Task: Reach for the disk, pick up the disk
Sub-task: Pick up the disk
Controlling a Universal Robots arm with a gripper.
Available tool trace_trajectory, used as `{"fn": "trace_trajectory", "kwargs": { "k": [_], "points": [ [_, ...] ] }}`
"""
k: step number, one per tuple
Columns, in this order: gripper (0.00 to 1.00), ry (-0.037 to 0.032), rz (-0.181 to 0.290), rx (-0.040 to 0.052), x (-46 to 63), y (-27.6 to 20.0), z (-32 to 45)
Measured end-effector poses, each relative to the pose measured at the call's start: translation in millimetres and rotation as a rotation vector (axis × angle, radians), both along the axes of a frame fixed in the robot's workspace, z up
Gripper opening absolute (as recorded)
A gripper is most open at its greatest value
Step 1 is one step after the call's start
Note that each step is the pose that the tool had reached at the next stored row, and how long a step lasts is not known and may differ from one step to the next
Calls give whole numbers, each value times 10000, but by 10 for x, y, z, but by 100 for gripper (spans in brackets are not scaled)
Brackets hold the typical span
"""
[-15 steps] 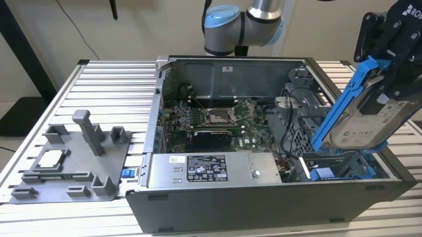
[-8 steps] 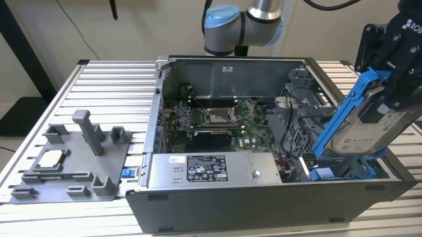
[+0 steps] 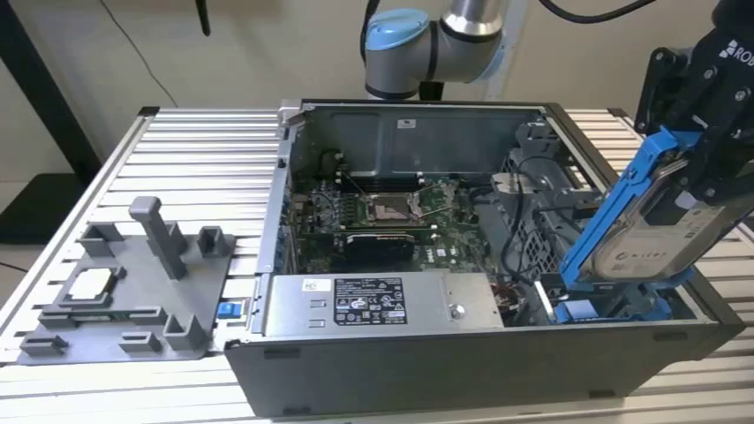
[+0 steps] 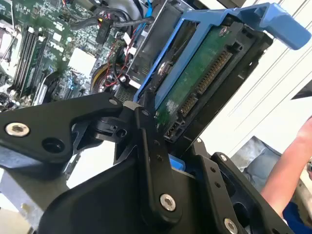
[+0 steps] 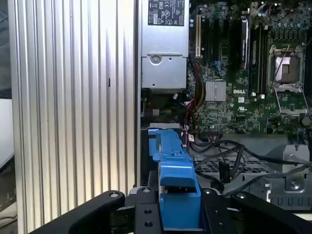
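Gripper (image 3: 695,181) clamped on the disk (image 3: 642,238), black fingers (image 4: 156,161) pinching the blue bracket (image 5: 175,190) from both sides, seen plainly in both wrist views. Disk up and tilted, standing on edge above the open computer case (image 3: 471,371), over toward three o'clock in the exterior view, its lower corner apparently just above or brushing the blue bay (image 3: 589,309) at around four o'clock of the case. Held by the bracket rather than the bare metal, probably because the plastic frame gives the fingers a firm ledge and spares the green circuit board (image 4: 195,83) and its connector. Tilt likely down to the drive swinging out of its slot on one end. Label side facing the exterior camera, board side facing the second wrist view. Disk sitting squarely between the fingers, running away from the claw toward the case. Pick-up looking essentially done, reach well behind. Grey power supply (image 3: 377,305) lying at six o'clock inside the case, motherboard (image 3: 389,212) at centre, both untouched. Grey fixture plate (image 3: 118,300) with a small silver chip (image 3: 92,283) parked at nine o'clock on the ribbed table (image 3: 189,150), well apart from the action. Someone's arm (image 4: 287,165) showing at the edge of the second wrist view.
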State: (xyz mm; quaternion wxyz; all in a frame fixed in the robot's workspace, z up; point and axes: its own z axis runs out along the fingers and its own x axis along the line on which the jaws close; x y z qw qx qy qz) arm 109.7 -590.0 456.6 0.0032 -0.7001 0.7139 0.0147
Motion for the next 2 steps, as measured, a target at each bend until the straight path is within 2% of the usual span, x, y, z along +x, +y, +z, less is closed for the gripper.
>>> {"fn": "trace_trajectory", "kwargs": {
  "k": [2],
  "points": [
    [0, 0, -1, 0, 0, -1, 0]
  ]
}}
